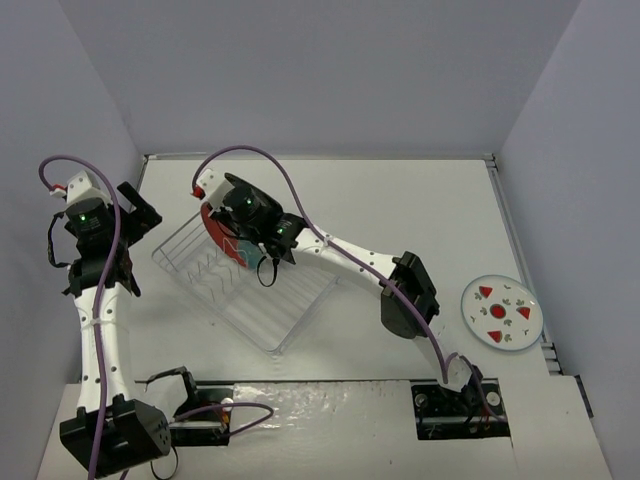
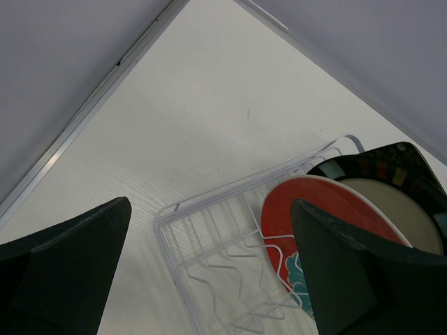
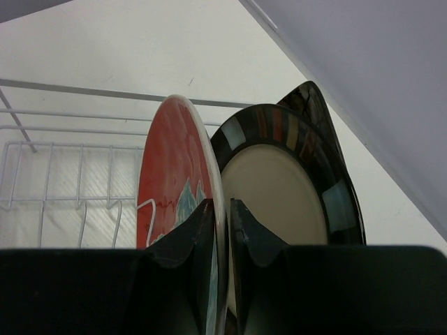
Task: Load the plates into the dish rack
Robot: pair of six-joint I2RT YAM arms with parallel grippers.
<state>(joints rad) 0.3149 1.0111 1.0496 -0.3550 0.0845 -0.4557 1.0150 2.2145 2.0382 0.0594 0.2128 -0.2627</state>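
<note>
White table (image 1: 420, 200) boxed in by pale grey walls (image 1: 320, 70)
Walls rise from the far, left and right edges; a thin metal trim (image 1: 330, 156) runs along the far edge.

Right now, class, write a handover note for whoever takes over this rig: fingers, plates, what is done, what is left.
Left gripper: open, empty, near the dish rack.
Right gripper: fingers shut on the rim of the red floral plate, which is upright in the rack.
Done: beige striped plate and black square plate stand racked beside it.
Left: release the red plate, then rack the white triangle plate lying on the table to the right.
</note>
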